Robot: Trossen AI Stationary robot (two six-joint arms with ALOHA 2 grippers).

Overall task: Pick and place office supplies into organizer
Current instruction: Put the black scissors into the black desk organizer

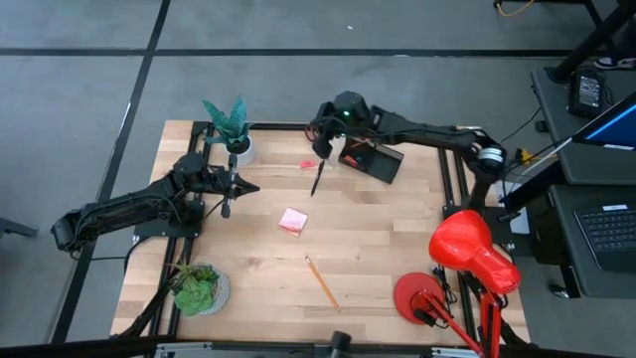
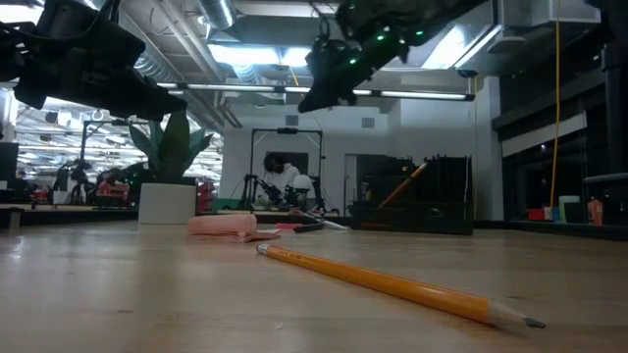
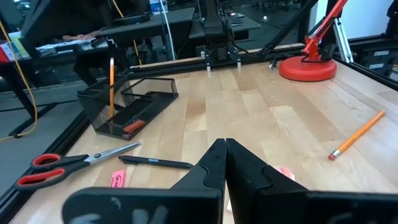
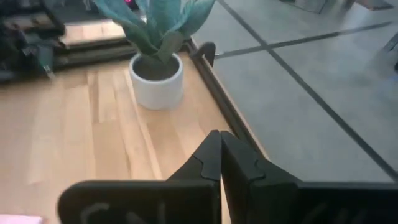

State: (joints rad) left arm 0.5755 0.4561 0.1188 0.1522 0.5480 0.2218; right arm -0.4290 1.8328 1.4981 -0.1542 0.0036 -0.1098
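Note:
The black organizer point(image 1: 376, 161) point(image 3: 127, 107) stands near the table's far edge, with an orange pencil point(image 3: 112, 81) upright in it. Left of it on the table lie red-handled scissors point(image 3: 59, 169), a black pen point(image 1: 318, 178) point(image 3: 155, 162) and a pink eraser point(image 1: 307, 164) point(image 3: 118, 179). A pink sticky-note pad point(image 1: 292, 221) point(image 2: 224, 226) lies mid-table, and another orange pencil point(image 1: 321, 281) point(image 2: 392, 284) lies nearer the front. My right gripper point(image 1: 320, 141) point(image 4: 221, 142) hangs shut above the scissors' area, beside the organizer. My left gripper point(image 1: 243, 186) point(image 3: 225, 148) is shut, raised left of the pad.
A white-potted green plant point(image 1: 235, 134) point(image 4: 155, 78) stands at the far left, and a second plant point(image 1: 199, 290) at the near-left corner. A red desk lamp point(image 1: 467, 254) fills the near-right corner. Bare wood lies between the pad and the lamp.

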